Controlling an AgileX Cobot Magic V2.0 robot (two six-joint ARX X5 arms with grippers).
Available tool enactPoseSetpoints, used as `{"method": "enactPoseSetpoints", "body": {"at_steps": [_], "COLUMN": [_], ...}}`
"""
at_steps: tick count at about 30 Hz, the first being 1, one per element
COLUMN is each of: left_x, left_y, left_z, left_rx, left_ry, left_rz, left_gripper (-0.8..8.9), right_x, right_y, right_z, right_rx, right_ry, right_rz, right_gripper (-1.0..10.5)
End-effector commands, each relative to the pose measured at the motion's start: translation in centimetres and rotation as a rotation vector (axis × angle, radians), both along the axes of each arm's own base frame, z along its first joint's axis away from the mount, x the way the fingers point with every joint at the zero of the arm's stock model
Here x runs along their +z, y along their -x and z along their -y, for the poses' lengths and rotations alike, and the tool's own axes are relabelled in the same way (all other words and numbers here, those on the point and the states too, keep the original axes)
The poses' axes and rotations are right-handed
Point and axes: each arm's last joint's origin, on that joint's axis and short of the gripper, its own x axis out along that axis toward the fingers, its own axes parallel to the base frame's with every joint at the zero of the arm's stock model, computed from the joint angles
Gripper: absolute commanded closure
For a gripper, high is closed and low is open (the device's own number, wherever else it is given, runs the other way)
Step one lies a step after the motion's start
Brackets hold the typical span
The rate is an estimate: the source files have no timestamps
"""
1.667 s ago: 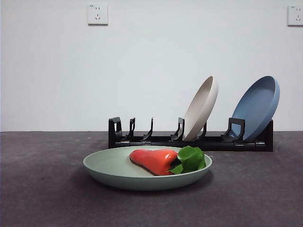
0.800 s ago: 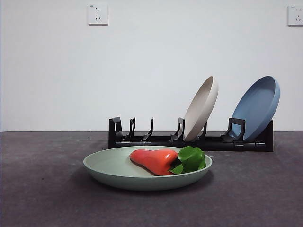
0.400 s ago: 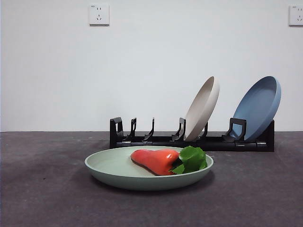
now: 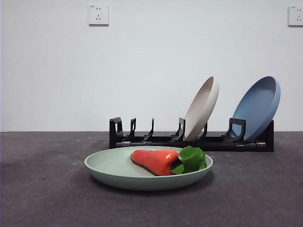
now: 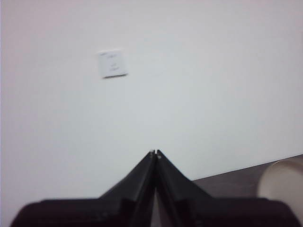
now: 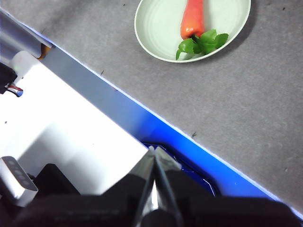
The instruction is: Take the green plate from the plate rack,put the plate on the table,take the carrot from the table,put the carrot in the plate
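The green plate (image 4: pixel 118 170) lies flat on the table (image 4: pixel 42 189) in front of the plate rack (image 4: pixel 156 139). The carrot (image 4: pixel 154 160) lies in the plate, its green leaves (image 4: pixel 191 158) toward the right. The right wrist view shows the plate (image 6: pixel 156 23) with the carrot (image 6: pixel 193 19) from above, far from my right gripper (image 6: pixel 154 153), which is shut and empty over the table's near edge. My left gripper (image 5: pixel 155 153) is shut and empty, raised and facing the wall. Neither gripper shows in the front view.
A beige plate (image 4: pixel 201 109) and a blue plate (image 4: pixel 258 108) lean in the rack's right slots; the left slots hold nothing. A beige plate edge (image 5: pixel 284 182) shows in the left wrist view. A blue strip (image 6: pixel 142 123) and white base (image 6: pixel 57 118) border the table.
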Motion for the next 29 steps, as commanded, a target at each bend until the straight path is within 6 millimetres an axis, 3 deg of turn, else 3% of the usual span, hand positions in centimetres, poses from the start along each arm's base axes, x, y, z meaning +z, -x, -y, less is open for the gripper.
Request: {"method": "enactPoseSetpoints", "body": {"at_steps": [1,9,14,21,29], "left_x": [-4.1,-13.3,-17.0,-19.5,-20.5], "left_y": [-0.4,-0.4,-0.6,-0.6,-0.4], "left_z": [-0.4,-1.1,-1.4,-1.5,-1.7], "left_rx": [0.046,0.114,0.134,0.155,0.180], "left_ry": [-0.016,0.043,0.072,0.083,0.085], "left_rz": [-0.046,-0.174,-0.228,-0.271,-0.341], "left_gripper": [8.17,8.17,8.17,8.17,8.17], "right_x": [-0.1,-0.1,-0.1,-0.1,-0.1], "right_y": [-0.1,-0.1,-0.1,-0.1,-0.1], "right_z": [-0.1,-0.1,-0.1,-0.1,-0.1], "right_rx": [-0.003,-0.003,-0.003,-0.003,-0.003], "right_ry": [0.002,0.002,0.002,0.002,0.002], "right_rz": [-0.003,-0.003,-0.004,-0.003,-0.004], "right_gripper": [9.5,9.5,9.5,9.5,9.5]}}
